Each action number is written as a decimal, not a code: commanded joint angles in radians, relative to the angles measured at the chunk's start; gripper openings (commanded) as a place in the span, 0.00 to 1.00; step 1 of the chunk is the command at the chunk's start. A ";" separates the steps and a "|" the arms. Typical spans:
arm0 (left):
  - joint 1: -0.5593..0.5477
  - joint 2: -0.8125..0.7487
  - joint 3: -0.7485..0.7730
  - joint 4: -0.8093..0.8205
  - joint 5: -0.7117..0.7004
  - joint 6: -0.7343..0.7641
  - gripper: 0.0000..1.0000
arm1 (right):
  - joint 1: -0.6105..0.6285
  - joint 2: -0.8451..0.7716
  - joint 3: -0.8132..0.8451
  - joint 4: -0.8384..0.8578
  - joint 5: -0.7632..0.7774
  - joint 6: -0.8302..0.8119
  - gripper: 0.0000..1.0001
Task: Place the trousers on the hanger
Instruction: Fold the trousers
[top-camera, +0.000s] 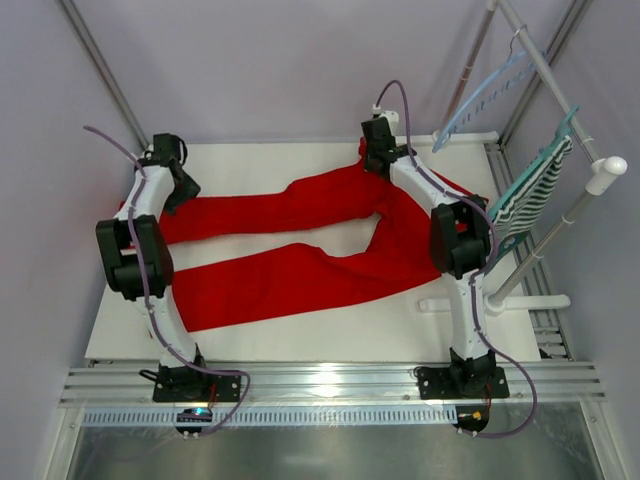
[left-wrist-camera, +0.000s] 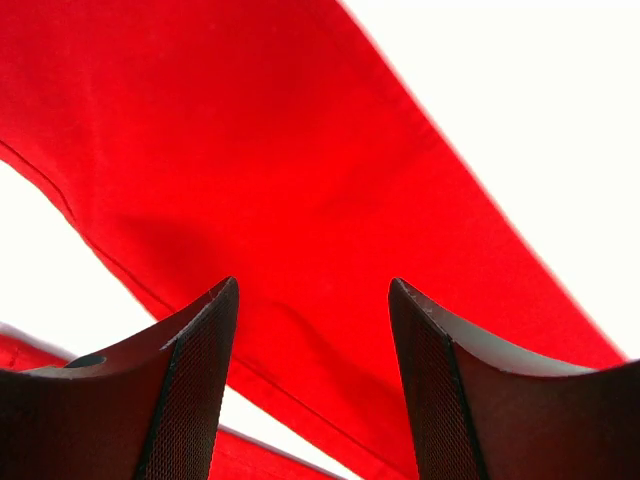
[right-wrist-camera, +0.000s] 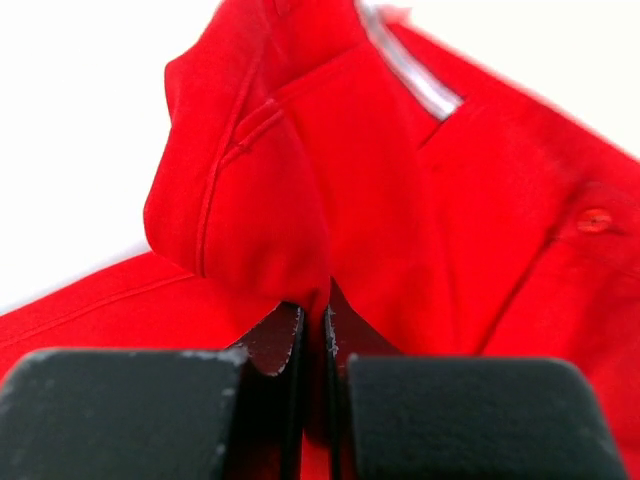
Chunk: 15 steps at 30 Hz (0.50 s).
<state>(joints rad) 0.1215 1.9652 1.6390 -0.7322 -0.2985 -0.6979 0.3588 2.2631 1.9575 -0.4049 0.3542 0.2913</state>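
On the table (top-camera: 330, 335): trousers (top-camera: 300, 250), red, lying flat. The waist is toward the far right, and both legs run leftward and spread apart, with bare table between them. The right wrist view shows white-and-dark trim at the waistband.

At the waist edge: right claw (right-wrist-camera: 312, 322), closed tight on a raised fold of the trousers, with cloth pinched between its fingers.

Over the far leg, toward its cuff end: left claw (left-wrist-camera: 312, 290), roughly half open, with nothing between its fingers. Whether the tips touch the cloth cannot be told.

At the far right, well apart from the trousers: hanger (top-camera: 483, 98), pale blue, hooked on the rail (top-camera: 545, 70), carrying nothing.

Nearer on the same rail: teal hanger (top-camera: 545, 160) bearing a green-and-white striped garment (top-camera: 530, 195). Neither belongs to the job.

Progress, by judgement: early stage.
- Done: one grip taken at the waist.
- Pending: a second grip on the leg looks about to be made.
- Left: raise and gather the trousers, carry them across to the hanger, and drape them over its lower bar.
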 joint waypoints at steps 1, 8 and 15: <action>0.009 0.073 0.034 -0.016 -0.014 0.003 0.62 | -0.018 -0.079 0.023 0.068 0.170 0.101 0.04; 0.009 0.231 0.114 -0.036 0.019 -0.018 0.61 | -0.040 0.045 0.243 -0.078 0.233 0.189 0.04; 0.009 0.366 0.261 0.020 0.137 -0.032 0.62 | -0.060 0.076 0.256 -0.057 0.204 0.220 0.04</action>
<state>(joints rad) 0.1265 2.2658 1.8336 -0.7532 -0.2497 -0.7174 0.3168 2.3257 2.1529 -0.4927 0.5266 0.4709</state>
